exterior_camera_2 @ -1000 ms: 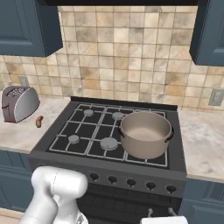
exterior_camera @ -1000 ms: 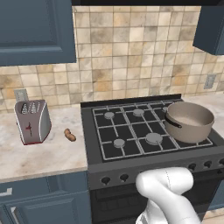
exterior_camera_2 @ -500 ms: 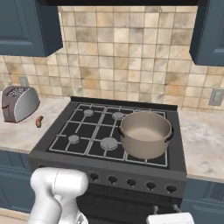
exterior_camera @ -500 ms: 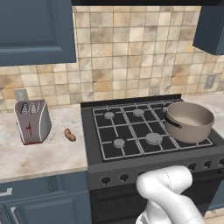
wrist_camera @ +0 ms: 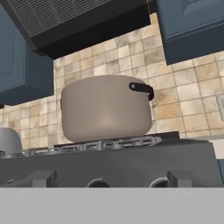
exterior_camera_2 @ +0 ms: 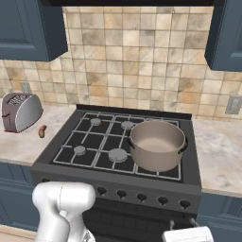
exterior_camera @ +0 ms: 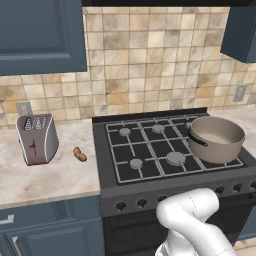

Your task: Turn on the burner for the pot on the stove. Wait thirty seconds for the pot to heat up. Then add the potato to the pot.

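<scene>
- I see the pot (exterior_camera: 216, 138) on the stove (exterior_camera: 150, 155), sitting on the front right grate, its beige inside bare and its short dark handle (exterior_camera: 196, 139) facing the middle burners.
- From the right base view, the pot (exterior_camera_2: 157, 144) covers the front right burner, with the row of dark front knobs (exterior_camera_2: 142, 196) below it.
- The potato (exterior_camera: 79, 154) lies on the tabletop (exterior_camera: 45, 177) left of the stove, just beside the silver toaster (exterior_camera: 36, 138) but apart from it, and well apart from the pot.
- From the other side I make out the potato (exterior_camera_2: 42, 131) between the toaster (exterior_camera_2: 20, 111) and the stove's left edge.
- My hand view looks up from low in front of the stove: the pot (wrist_camera: 106, 107) rises above the grate, a dark handle (wrist_camera: 141, 89) at its upper right, the range hood (wrist_camera: 83, 22) overhead.
- The hand itself is low in front of the range; its jaws stand spread wide and grasp nothing.
</scene>
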{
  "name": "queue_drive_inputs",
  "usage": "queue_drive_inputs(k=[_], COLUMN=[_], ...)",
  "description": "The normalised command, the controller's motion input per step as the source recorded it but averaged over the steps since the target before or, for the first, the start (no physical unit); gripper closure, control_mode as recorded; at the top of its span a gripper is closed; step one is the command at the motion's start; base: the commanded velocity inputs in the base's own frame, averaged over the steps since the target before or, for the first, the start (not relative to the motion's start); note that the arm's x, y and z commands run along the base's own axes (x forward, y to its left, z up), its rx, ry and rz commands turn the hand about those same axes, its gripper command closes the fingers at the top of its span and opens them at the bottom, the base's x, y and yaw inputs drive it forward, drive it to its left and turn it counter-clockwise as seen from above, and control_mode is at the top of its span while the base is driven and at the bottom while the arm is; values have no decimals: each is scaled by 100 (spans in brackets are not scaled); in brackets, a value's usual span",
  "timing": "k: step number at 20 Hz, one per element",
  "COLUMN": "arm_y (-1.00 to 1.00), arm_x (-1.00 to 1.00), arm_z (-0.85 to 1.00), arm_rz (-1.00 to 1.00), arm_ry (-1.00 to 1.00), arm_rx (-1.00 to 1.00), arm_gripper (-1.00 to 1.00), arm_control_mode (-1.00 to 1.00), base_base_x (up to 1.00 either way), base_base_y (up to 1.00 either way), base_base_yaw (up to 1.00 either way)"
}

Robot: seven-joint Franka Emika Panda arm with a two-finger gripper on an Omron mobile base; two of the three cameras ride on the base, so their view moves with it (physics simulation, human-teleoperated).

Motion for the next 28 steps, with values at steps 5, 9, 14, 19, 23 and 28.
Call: queue_drive_inputs(k=[5, 9, 14, 19, 23, 28], arm_y=[5, 0, -4, -2, -7, -15], arm_x=[27, 22, 9, 18, 26, 23], arm_z=[-5, -14, -12, -4, -6, -9], arm_rz=[-1, 0, 0, 0, 0, 0], arm_ry=[-7, -8, -7, -2, -2, -3], arm_rx=[0, 0, 0, 0, 0, 0], arm_gripper=[-100, -100, -100, -100, -100, -100], arm_control_mode=[-100, -100, -100, -100, -100, -100], base_base_x=[0, 0, 0, 0, 0, 0], base_base_y=[0, 0, 0, 0, 0, 0], base_base_yaw=[0, 0, 0, 0, 0, 0])
